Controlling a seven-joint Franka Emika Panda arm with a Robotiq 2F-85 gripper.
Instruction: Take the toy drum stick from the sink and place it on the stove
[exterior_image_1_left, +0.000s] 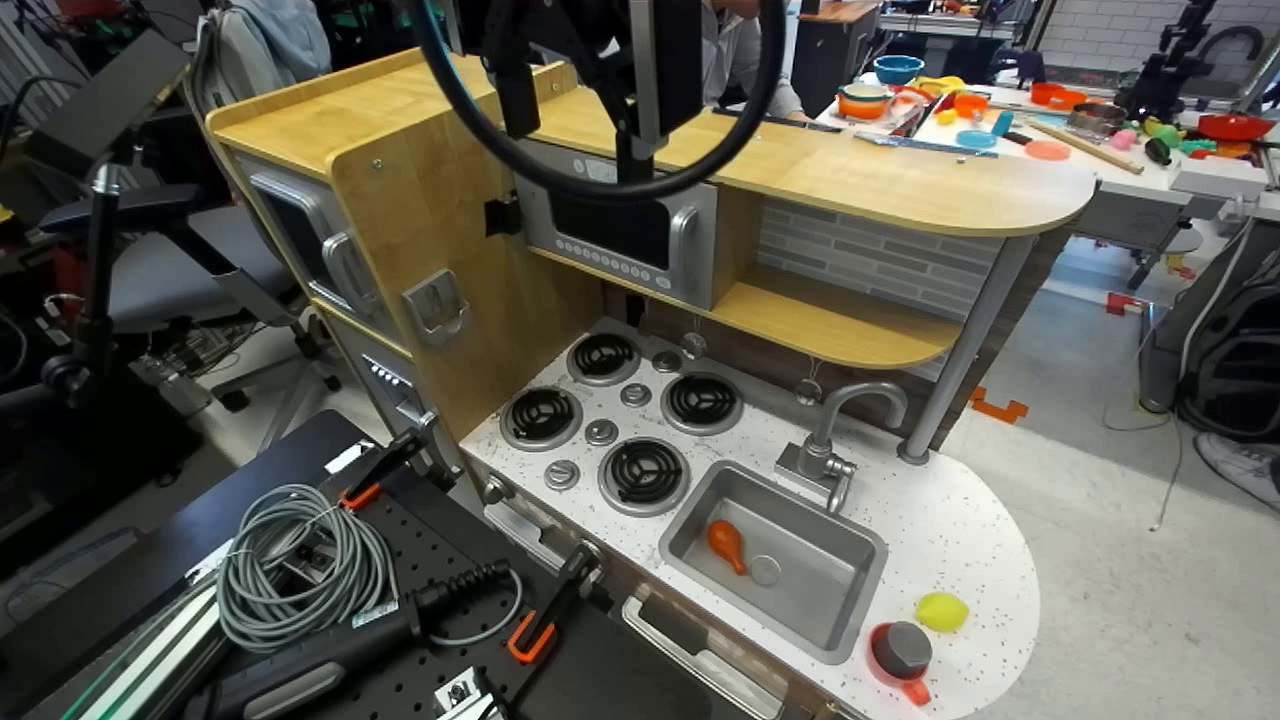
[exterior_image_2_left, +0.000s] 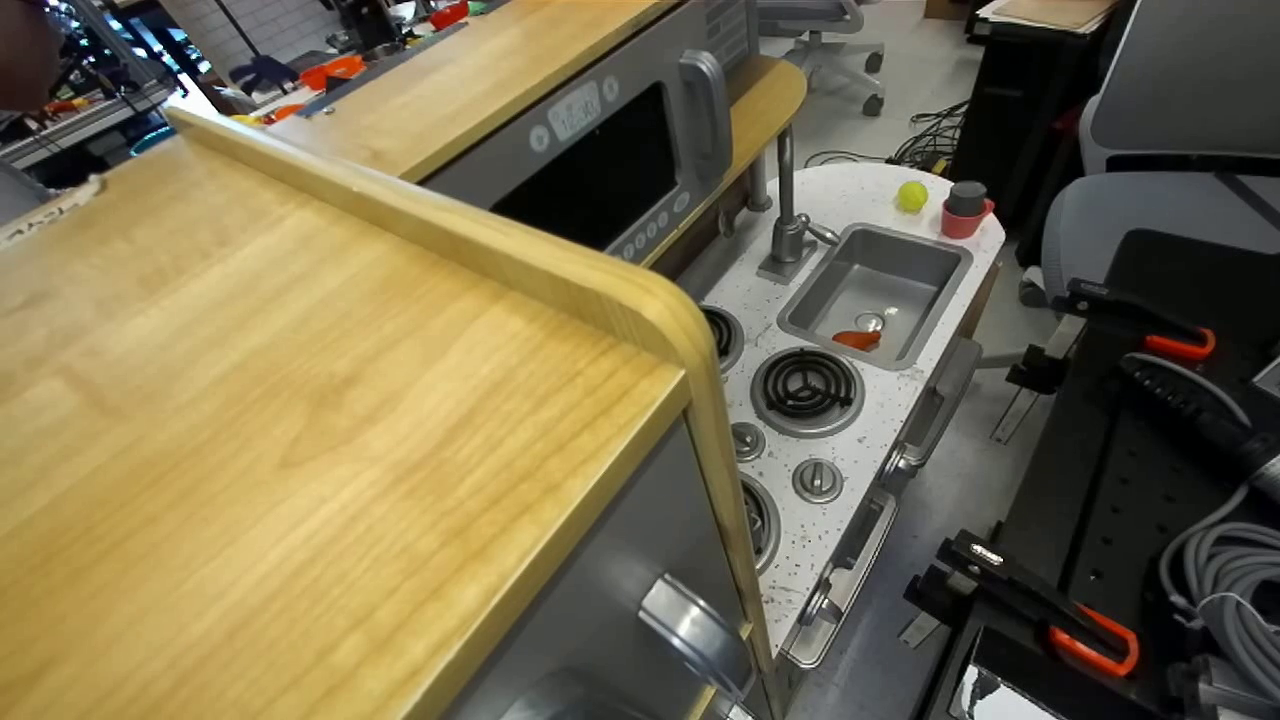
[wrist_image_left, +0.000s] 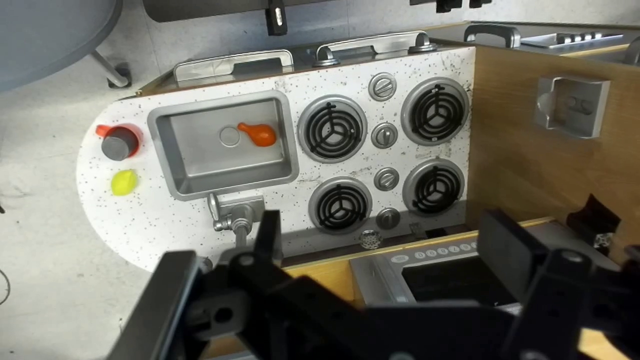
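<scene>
Toy drumstick (wrist_image_left: 258, 134), orange, lies in the gray sink (wrist_image_left: 205, 155), its thin end beside the drain (wrist_image_left: 229, 135) and its thick end toward the stove (wrist_image_left: 384, 156). In the wrist view the gripper (wrist_image_left: 385, 230) is spread wide, well apart from the drumstick. On the counter (wrist_image_left: 155, 215) beside the sink, a yellow lemon (wrist_image_left: 124, 182) sits near a red cup (exterior_image_2_left: 962, 223) holding something gray (exterior_image_2_left: 966, 197).
</scene>
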